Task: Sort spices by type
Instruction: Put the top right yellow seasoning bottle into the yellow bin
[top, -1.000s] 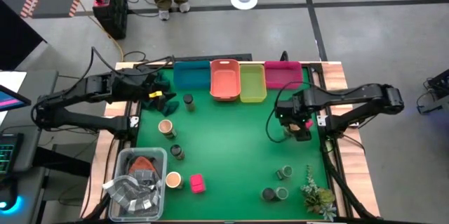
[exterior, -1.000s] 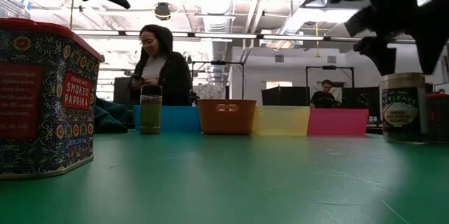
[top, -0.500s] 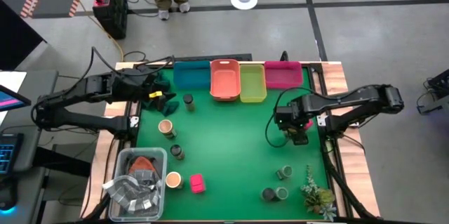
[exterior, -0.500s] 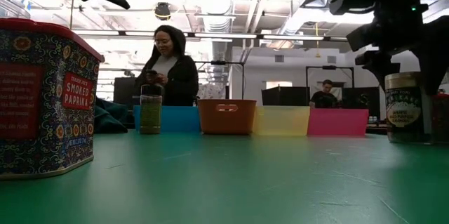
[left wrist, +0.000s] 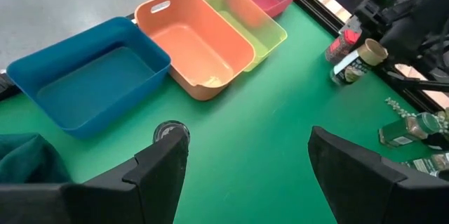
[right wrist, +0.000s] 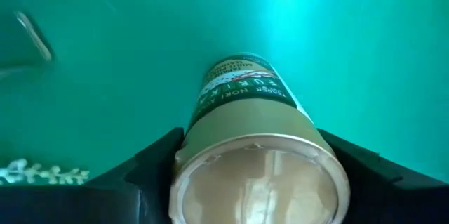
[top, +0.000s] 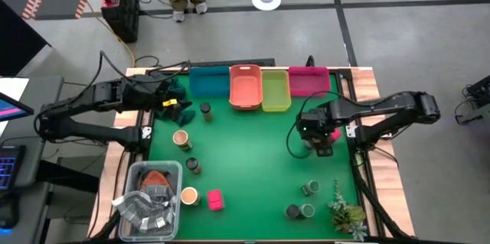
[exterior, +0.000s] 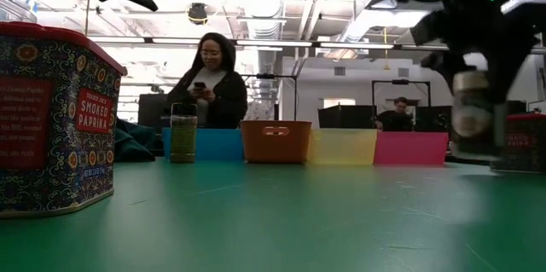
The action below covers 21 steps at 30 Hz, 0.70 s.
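My right gripper (top: 319, 132) hangs near the table's right edge, pointing down, shut on a tan-topped spice cylinder (right wrist: 245, 104) with a green label. That cylinder also shows blurred in the low view (exterior: 471, 114). A pink spice box (left wrist: 344, 41) stands right beside it. My left gripper (left wrist: 245, 175) stays raised over the far left of the table, open and empty. Other spices stand on the green mat: a dark-lidded jar (top: 206, 111), a tan-topped cylinder (top: 181, 138), a pink box (top: 215, 200) and green-topped jars (top: 309, 189). My right gripper pinches the cylinder's upper wall just below the tan top (right wrist: 184, 155) between its two fingers (right wrist: 151, 164), one on each side. The fingers come from above, pointing down. The cylinder is tilted, and in the low view its base (exterior: 471, 154) looks just off the mat.
Blue (top: 209, 82), orange (top: 245, 86), yellow-green (top: 276, 89) and pink (top: 308, 81) trays line the far edge. A clear tub (top: 149, 198) sits near left, a plant sprig (top: 344, 212) near right. A paprika tin (exterior: 51, 118) stands close to the low camera. A person stands beyond the table.
My right gripper has closed its fingers around the tan-topped cylinder's top and shifted slightly toward the table's left. The cylinder, upright on the mat before, has tipped and risen a little with it.
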Motion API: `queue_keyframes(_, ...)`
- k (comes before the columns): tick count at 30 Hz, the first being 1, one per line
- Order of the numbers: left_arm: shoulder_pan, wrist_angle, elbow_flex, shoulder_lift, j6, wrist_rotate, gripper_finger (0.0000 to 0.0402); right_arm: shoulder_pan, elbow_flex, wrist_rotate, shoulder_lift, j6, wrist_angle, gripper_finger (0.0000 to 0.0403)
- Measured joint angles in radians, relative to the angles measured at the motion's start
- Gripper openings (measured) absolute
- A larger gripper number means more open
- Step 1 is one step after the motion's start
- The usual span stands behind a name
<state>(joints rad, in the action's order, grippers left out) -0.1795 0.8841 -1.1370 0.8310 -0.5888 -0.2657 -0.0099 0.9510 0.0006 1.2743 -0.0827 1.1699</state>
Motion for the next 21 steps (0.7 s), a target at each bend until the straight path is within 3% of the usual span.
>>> queue_keyframes(4,0.0,0.001,0.0,0.0,0.0,0.001,0.0284,-0.022,0.104,-0.001,0.07,-0.043,0.02,0.0301)
queue_keyframes(10,0.0,0.002,0.0,0.0,0.004,0.056,0.0284,-0.072,0.316,-0.001,0.275,-0.08,0.032,0.0301)
queue_keyframes(21,0.0,0.002,0.0,0.0,-0.004,0.143,0.0284,-0.266,0.755,0.039,0.499,-0.069,0.115,0.0301)
